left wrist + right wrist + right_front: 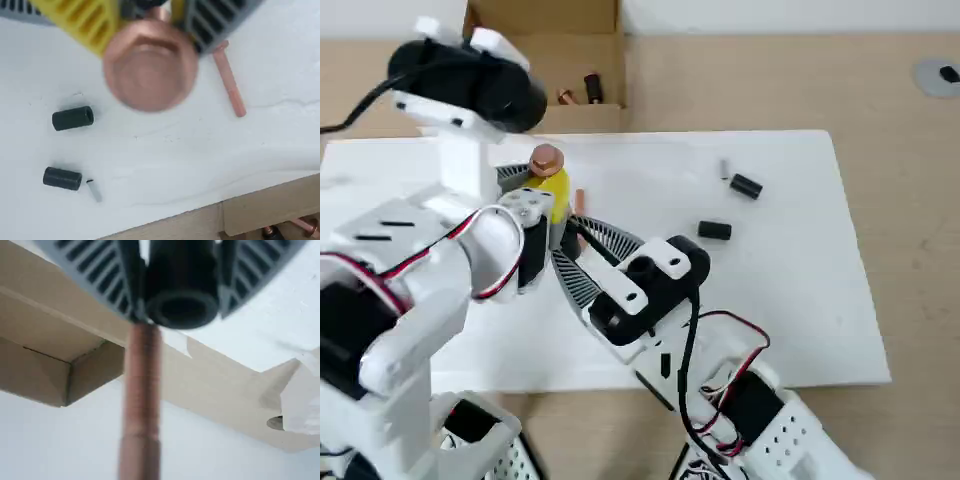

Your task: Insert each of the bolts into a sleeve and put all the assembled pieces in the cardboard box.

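Pinched copper bolt in left gripper, head beyond fingertips; clamped black sleeve in right gripper, shank just beside its bore; judged both rigid, light, slick; better held mid-length

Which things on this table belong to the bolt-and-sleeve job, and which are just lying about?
Belong to the job:
held bolt
held sleeve
loose bolt
loose sleeve
second loose sleeve
cardboard box

Just lying about:
small grey pin
grey disc
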{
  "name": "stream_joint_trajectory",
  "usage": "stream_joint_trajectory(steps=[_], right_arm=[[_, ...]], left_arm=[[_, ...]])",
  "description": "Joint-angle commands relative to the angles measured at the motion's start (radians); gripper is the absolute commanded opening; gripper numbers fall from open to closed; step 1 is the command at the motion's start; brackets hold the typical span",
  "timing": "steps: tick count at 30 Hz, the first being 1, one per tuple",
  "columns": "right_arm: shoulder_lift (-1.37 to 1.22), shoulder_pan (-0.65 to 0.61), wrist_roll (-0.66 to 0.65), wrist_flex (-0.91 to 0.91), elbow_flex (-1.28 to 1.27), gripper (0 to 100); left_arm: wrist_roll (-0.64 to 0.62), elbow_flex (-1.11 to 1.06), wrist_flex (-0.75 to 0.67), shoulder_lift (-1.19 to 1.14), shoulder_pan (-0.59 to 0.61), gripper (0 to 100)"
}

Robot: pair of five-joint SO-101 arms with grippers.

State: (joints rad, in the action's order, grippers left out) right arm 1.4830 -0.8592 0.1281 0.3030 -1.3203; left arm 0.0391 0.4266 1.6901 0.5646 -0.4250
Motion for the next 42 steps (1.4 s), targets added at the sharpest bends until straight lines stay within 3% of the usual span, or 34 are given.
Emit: stream_joint_trajectory(steps=[1, 21, 29, 42], right_arm=[[0.019, 0.016, 0.005, -0.023, 0.007, 0.9], [0.019, 0.018, 0.005, -0.023, 0.002, 0.9], [0.019, 0.018, 0.005, -0.023, 0.002, 0.9], [0.018, 0.018, 0.005, -0.023, 0.002, 0.9]], left_arm=[[-0.002, 0.075, 0.015, -0.030, 0.011, 1], [0.002, 0.141, 0.060, -0.035, 0.011, 1], [0.002, 0.149, 0.060, 0.077, 0.011, 1], [-0.002, -0.049, -0.021, 0.096, -0.058, 1]])
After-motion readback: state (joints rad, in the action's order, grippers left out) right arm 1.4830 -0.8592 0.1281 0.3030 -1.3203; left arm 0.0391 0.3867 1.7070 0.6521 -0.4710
